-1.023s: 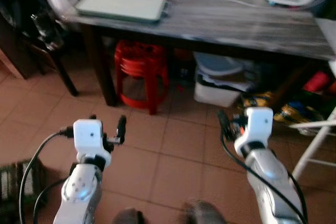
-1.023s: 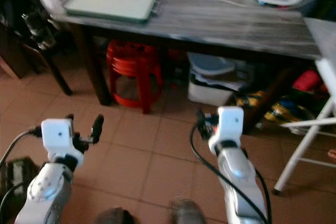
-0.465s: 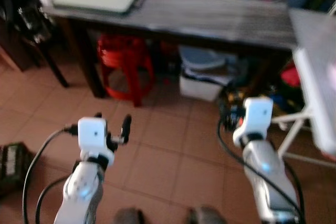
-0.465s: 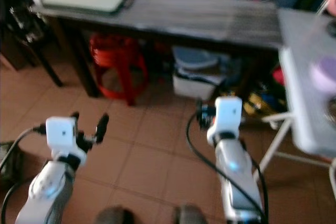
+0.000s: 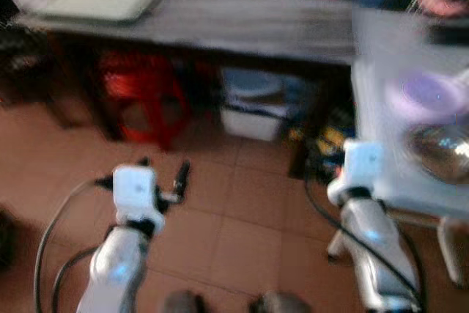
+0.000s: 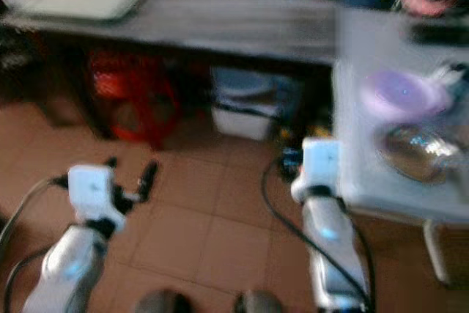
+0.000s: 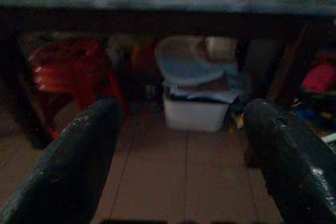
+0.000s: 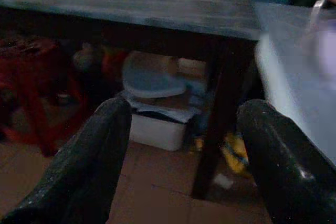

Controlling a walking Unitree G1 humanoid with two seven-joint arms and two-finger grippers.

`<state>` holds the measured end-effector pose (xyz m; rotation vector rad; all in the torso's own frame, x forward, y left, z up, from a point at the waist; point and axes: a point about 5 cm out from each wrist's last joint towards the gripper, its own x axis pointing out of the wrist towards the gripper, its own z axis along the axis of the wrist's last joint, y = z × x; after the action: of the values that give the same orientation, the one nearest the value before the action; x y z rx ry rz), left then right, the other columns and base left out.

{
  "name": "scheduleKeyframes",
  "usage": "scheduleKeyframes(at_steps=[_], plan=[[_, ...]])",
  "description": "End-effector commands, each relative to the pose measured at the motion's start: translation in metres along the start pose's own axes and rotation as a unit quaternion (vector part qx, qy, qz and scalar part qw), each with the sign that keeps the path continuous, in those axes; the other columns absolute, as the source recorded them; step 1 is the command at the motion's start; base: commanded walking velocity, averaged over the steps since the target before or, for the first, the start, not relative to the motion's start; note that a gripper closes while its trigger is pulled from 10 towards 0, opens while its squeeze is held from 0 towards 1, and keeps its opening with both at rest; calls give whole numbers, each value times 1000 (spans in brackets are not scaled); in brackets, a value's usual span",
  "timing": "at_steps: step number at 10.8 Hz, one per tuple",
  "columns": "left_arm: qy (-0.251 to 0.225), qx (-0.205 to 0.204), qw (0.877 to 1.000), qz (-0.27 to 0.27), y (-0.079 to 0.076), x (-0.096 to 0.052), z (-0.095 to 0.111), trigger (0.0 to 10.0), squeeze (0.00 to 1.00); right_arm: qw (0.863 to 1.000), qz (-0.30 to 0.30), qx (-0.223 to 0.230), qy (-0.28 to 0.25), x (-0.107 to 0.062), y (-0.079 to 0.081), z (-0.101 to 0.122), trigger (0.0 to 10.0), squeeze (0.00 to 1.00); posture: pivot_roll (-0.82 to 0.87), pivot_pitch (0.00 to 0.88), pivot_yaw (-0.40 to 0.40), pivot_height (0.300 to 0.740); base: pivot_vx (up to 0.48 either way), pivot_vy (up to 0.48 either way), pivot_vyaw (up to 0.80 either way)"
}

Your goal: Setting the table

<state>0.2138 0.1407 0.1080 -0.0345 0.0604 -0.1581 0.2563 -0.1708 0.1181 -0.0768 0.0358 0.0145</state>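
We are on approach: left gripper [image 7: 178, 166] and right gripper [image 8: 184, 161] have fingers spread, empty; next, reach the purple bowl [image 6: 401, 93] on the white surface [image 6: 352, 137]

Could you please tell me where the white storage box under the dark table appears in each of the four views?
Left eye view: white storage box, upper middle, under the dark table.
Right eye view, upper middle.
Left wrist view, centre, between the fingers.
Right wrist view, centre.
Shared landmark: red stool.
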Motion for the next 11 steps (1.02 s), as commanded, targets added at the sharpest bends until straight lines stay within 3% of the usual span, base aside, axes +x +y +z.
scheduleKeyframes(at_steps=[1, 5, 7, 11], plan=[[-10, -6, 1000, -11, -5, 2, 4, 10000, 0, 1000, -15, -6, -13, 0, -8, 6, 10000, 0, -35, 101, 33, 740, 375, -292, -800], [-12, -11, 1000, -18, -6, 1, 5, 10000, 0, 1000, -15, -8, -17, -1, -7, 7, 10000, 0, -33, 108, 33, 740, 382, -286, -161], [-18, -26, 999, -9, -4, -1, 6, 10000, 0, 1000, -17, -3, -13, -1, -8, 6, 10000, 0, -30, 113, 33, 740, 0, 0, 0], [-21, -19, 999, -20, 2, 0, 9, 10000, 0, 1000, -28, 4, -1, -5, -11, 1, 10000, 0, -32, 120, 32, 740, 0, 0, 0]])
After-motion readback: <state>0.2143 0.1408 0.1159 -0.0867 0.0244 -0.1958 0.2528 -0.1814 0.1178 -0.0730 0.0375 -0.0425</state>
